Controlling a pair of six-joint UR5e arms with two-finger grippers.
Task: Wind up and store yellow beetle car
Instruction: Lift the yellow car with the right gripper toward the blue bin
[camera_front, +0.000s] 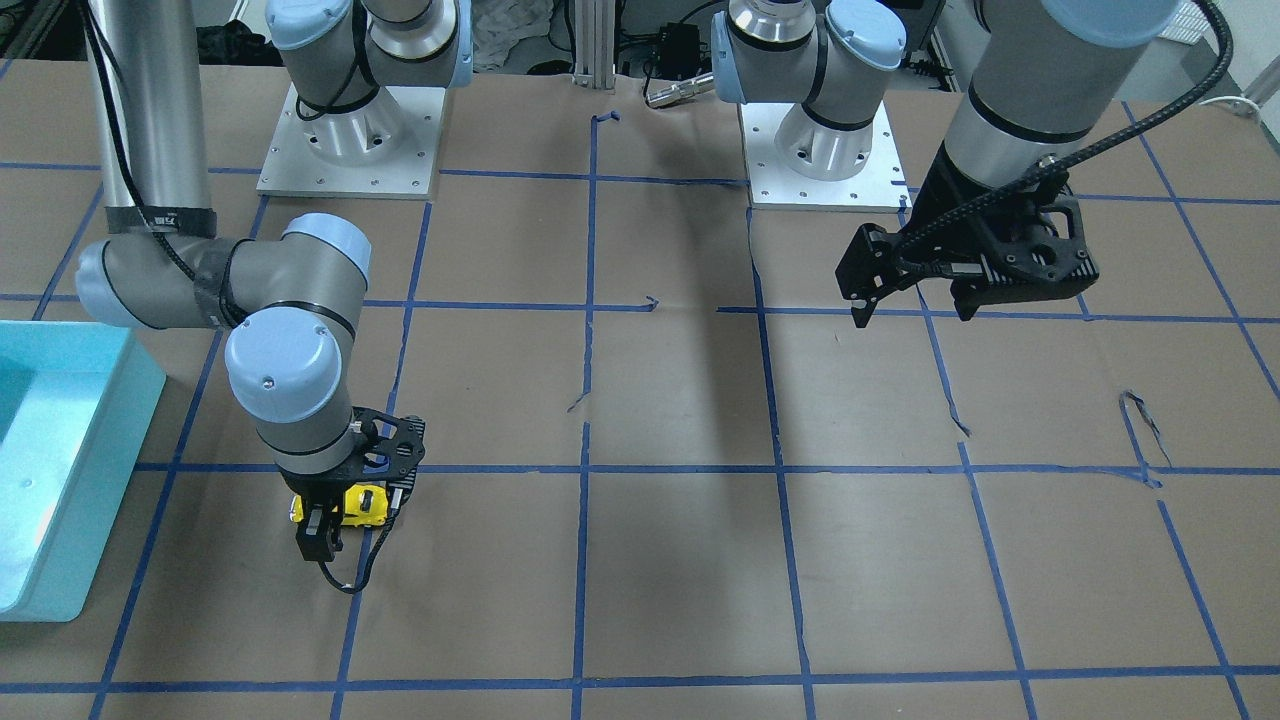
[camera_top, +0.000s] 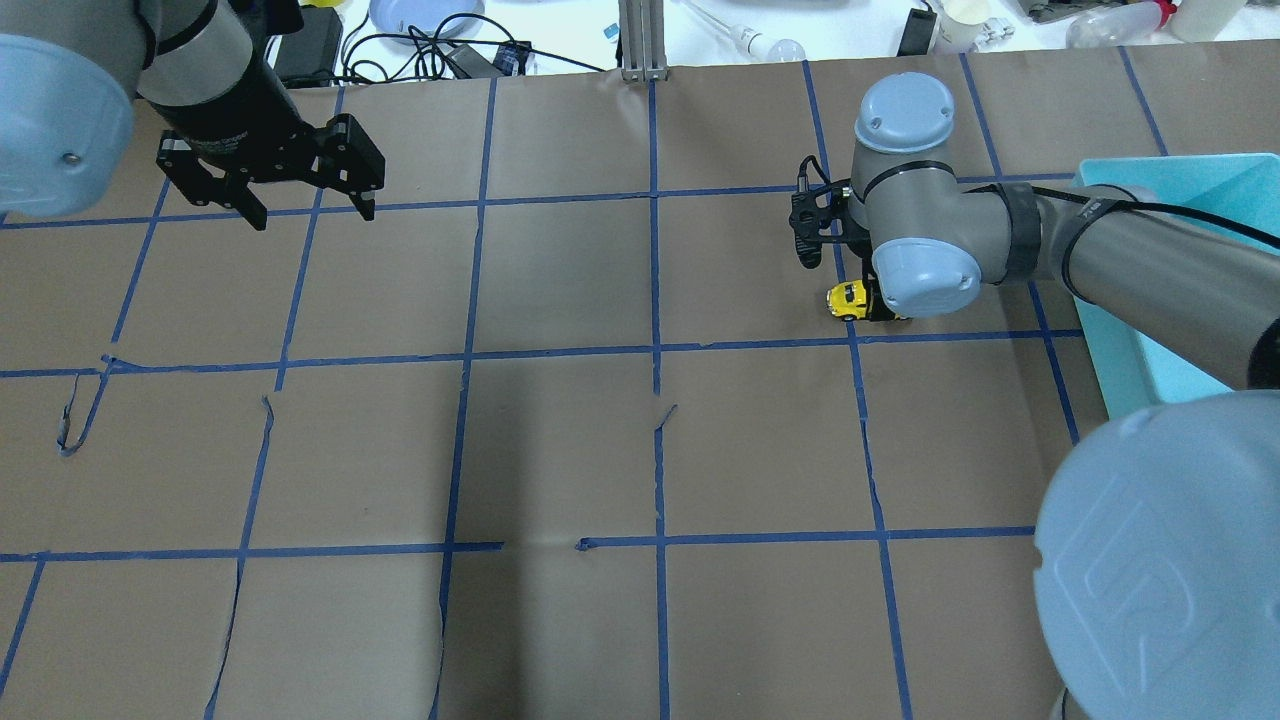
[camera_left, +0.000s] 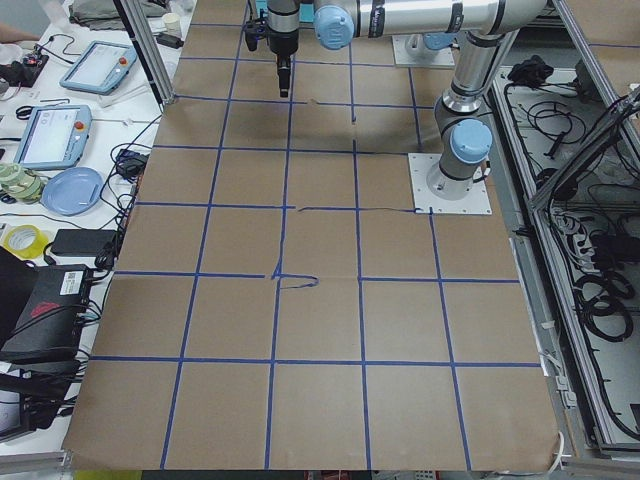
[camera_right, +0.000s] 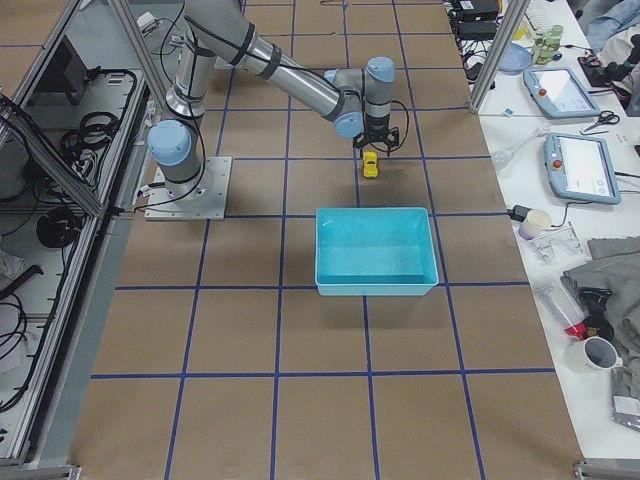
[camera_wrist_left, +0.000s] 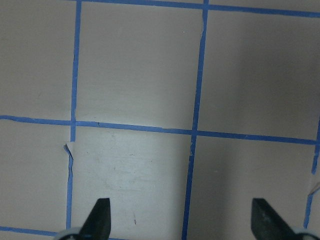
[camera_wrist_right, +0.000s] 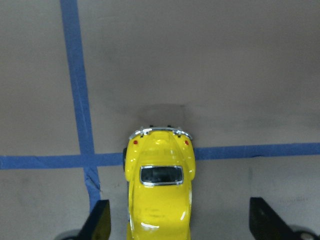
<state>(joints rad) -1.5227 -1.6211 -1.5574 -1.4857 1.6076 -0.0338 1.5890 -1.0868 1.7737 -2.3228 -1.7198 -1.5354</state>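
The yellow beetle car stands on the brown paper on a blue tape line, seen from above in the right wrist view. It also shows in the front view, the overhead view and the right side view. My right gripper is open and low over the car, with a finger on each side and clear of its body. In the front view the right gripper partly hides the car. My left gripper is open and empty, held above the table far from the car.
A teal bin stands on the table just beyond the car on the robot's right; it also shows in the front view and the right side view. Blue tape lines grid the paper. Operators' gear lies past the far table edge.
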